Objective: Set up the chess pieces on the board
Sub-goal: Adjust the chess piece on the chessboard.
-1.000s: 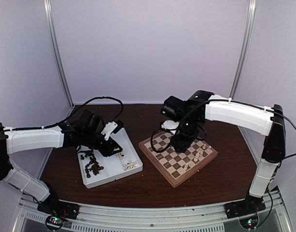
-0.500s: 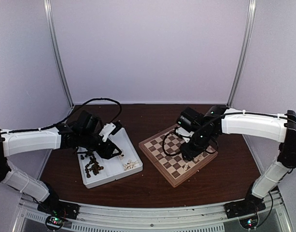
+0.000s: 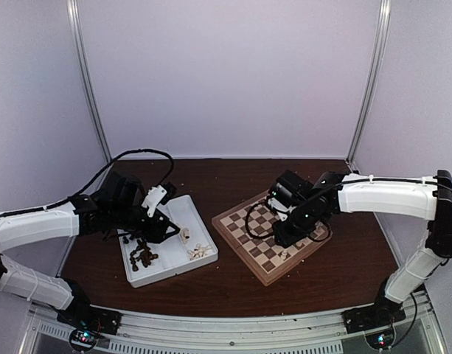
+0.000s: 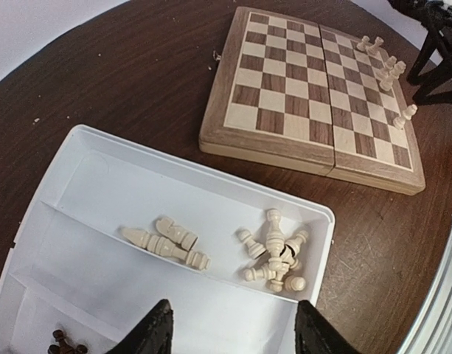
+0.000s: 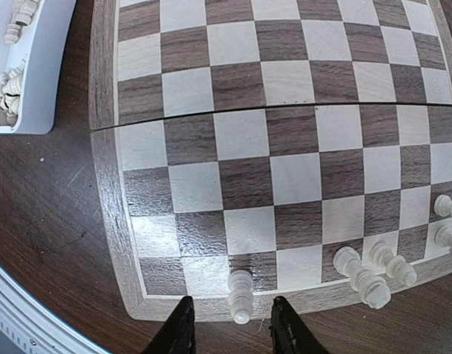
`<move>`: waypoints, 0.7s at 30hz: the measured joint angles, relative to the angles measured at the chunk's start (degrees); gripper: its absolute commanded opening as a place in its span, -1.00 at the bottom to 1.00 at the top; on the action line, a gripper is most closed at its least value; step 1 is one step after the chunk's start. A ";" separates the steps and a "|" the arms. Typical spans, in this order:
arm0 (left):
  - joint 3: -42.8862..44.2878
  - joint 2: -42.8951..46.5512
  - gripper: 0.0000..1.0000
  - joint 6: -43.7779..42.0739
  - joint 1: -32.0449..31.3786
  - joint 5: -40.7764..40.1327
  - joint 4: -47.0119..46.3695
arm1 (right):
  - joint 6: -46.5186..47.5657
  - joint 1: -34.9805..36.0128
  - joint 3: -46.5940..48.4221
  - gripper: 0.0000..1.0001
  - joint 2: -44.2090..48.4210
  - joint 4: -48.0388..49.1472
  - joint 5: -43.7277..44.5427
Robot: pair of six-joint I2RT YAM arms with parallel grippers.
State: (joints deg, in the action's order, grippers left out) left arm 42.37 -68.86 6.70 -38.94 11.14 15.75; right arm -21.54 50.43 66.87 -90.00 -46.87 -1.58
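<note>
The board [image 3: 249, 221] lies right of centre, with a few cream-white chess pieces [image 5: 367, 279] standing along its near right edge. My right gripper [image 5: 231, 328] hangs open over that edge. One cream-white piece [image 5: 240, 295] stands below the open fingers. Over the white tray [image 4: 85, 184] my left gripper [image 4: 229, 332] is open and holds nothing. Several loose cream-white pieces [image 4: 273, 254] lie in the tray's compartment just beyond the fingertips. In the top view the left gripper [image 3: 170, 228] is above the tray's middle and the right gripper [image 3: 286, 240] above the board.
The tray [image 3: 174, 271] also holds a heap of dark brown pieces [image 3: 143, 254] in its left compartment. The dark wooden table [image 3: 233, 177] shows behind and between tray and board. White enclosure walls stand close on all sides.
My right gripper has come down toward the board's near right edge, and its jaws have narrowed. My left gripper has opened wider and drawn back over the tray.
</note>
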 measured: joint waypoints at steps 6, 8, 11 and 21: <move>-1.25 3.17 0.15 0.04 0.00 0.20 -2.91 | -0.59 1.29 -0.11 -0.32 -1.68 -0.07 0.15; -1.68 3.58 0.15 0.04 0.00 0.48 -3.74 | -0.85 1.60 -0.42 -0.32 -1.75 -0.09 0.52; -1.77 3.69 0.15 0.02 0.00 0.61 -4.00 | -1.01 1.84 -0.96 -0.33 -1.81 -0.46 1.05; -1.77 3.67 0.16 0.02 0.00 0.66 -4.96 | -1.38 2.21 -1.68 -0.42 -3.52 -0.50 1.88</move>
State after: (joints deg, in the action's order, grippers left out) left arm 40.60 -65.19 6.72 -38.94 11.79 10.79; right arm -22.92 52.64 65.19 -93.51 -47.37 0.30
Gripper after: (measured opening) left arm 0.579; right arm 0.303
